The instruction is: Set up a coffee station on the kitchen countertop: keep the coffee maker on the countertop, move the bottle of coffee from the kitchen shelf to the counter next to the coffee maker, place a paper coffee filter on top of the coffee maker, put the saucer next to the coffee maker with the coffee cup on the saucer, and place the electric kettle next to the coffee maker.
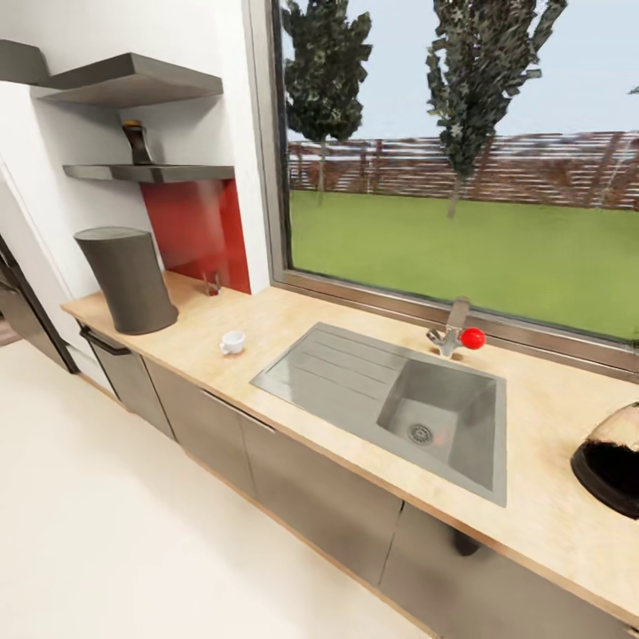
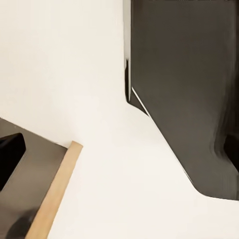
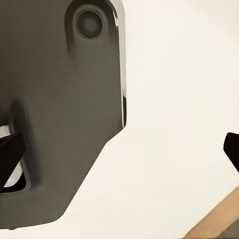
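Observation:
In the head view, a dark bottle stands on the lower wall shelf at the left. Below it a tall grey tapered appliance sits at the counter's left end. A small white cup rests on the wooden countertop between that appliance and the sink. At the right edge a glass-domed vessel with a black base is partly cut off. A small dark and red item stands by the red wall panel. Both wrist views face pale floor and dark robot body; a black tip and another black tip sit at their borders.
A steel sink with drainboard fills the counter's middle, with a faucet and red knob behind it. A wide window runs along the back. Grey cabinets stand below the counter, above pale floor. A dark appliance edge shows far left.

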